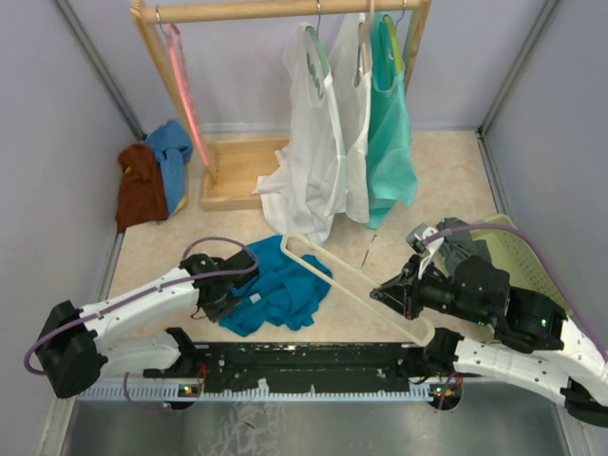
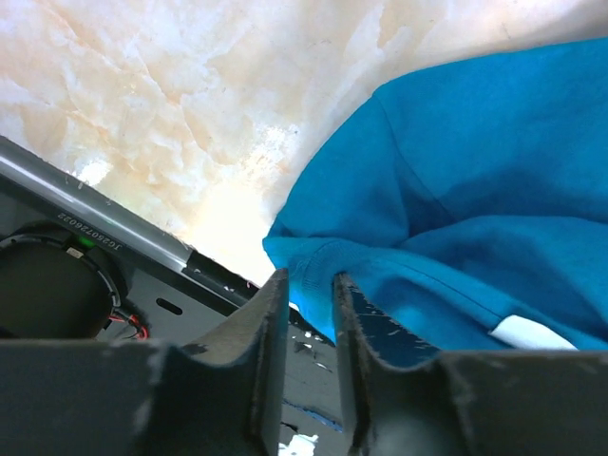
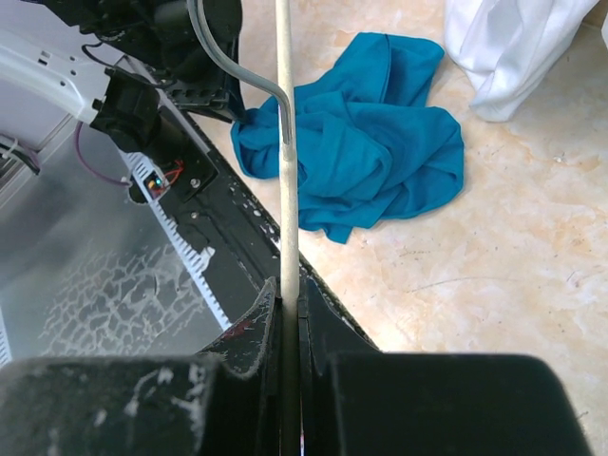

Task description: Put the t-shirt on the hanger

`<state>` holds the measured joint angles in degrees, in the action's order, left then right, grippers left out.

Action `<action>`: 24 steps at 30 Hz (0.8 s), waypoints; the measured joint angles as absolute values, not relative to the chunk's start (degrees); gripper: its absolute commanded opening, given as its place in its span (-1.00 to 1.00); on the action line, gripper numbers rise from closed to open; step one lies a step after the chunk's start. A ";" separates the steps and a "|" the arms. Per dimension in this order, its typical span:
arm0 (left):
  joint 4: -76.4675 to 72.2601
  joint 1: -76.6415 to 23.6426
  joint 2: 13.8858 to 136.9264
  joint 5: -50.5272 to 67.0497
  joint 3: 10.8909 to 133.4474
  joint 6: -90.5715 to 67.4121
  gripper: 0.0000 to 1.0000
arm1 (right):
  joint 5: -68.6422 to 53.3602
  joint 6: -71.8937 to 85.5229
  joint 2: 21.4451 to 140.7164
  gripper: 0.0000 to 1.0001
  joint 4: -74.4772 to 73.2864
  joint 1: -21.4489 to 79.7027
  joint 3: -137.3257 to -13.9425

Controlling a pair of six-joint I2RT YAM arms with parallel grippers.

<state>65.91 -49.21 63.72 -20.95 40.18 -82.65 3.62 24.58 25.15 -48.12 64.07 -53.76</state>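
Right gripper [image 3: 288, 302]: clamped on hanger [image 3: 288, 209] bar, right of t-shirt [image 3: 361, 142]
t-shirt: crumpled heap on table [image 1: 446, 180], near its front edge
hanger: slanted, far end over t-shirt's right edge
left gripper [image 2: 311, 280]: at t-shirt's left hem, fingers nearly together, grip on cloth unclear

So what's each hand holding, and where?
Right hand: the hanger, clamped on its cream bar near the hook. Left hand: at the edge of the t-shirt; grip unclear.
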 measured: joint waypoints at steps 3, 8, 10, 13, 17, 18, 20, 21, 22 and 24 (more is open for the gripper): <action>65.80 -49.12 65.67 -20.82 40.10 -82.63 -0.50 | 3.40 24.60 25.12 -1.00 -47.88 64.07 -53.76; 64.42 -49.12 68.55 -20.38 39.00 -82.13 -0.84 | 3.16 24.64 25.12 -1.00 -47.51 64.07 -53.69; 63.72 -49.12 69.80 -20.27 39.03 -81.52 -1.00 | 3.11 24.67 25.12 -1.00 -47.51 64.07 -53.69; 63.94 -49.12 71.22 -20.27 40.38 -80.60 -1.00 | 3.11 24.67 25.12 -1.00 -47.53 64.07 -53.69; 66.76 -49.12 73.43 -20.97 47.57 -78.46 -1.00 | 3.09 24.67 25.32 -1.00 -47.64 64.07 -53.69; 67.68 -49.19 73.91 -21.39 50.11 -77.97 -1.00 | 3.07 24.67 25.47 -1.00 -47.75 64.07 -53.69; 70.57 -49.82 75.22 -22.81 56.82 -76.66 -1.00 | 2.74 24.64 26.17 -1.00 -48.12 64.07 -53.71; 71.72 -50.28 75.92 -23.59 60.18 -75.94 -1.00 | 2.48 24.64 26.68 -1.00 -48.31 64.07 -53.74; 72.93 -50.76 76.66 -24.32 63.16 -75.22 -1.00 | 1.98 24.62 27.31 -1.00 -48.53 64.07 -53.76; 75.02 -51.57 78.28 -25.67 68.64 -73.58 -1.00 | 0.60 24.58 28.77 -1.00 -48.90 64.07 -53.78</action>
<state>75.02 -51.57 78.28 -25.67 68.64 -73.58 0.60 24.58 28.77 -48.90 64.07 -53.78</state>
